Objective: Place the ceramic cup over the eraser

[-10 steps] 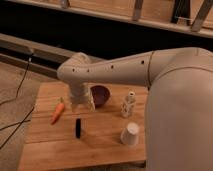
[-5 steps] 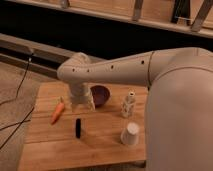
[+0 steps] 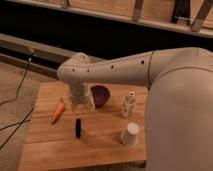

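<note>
The ceramic cup [image 3: 130, 134], small, white and tapered, stands on the wooden table [image 3: 50, 150] near its front right. The eraser [image 3: 78, 127], a slim black block, lies left of the cup, about a third of the table's width away. My gripper [image 3: 83, 106] hangs from the white arm just above and behind the eraser, between the carrot and the dark bowl. Its fingers point down, open, with nothing between them. It is well to the left of the cup and touches neither object.
An orange carrot [image 3: 58, 111] lies left of the gripper. A dark bowl [image 3: 100, 95] sits right behind it. A slim white patterned bottle [image 3: 128, 104] stands behind the cup. My bulky white arm covers the table's right edge. Cables run on the floor at left.
</note>
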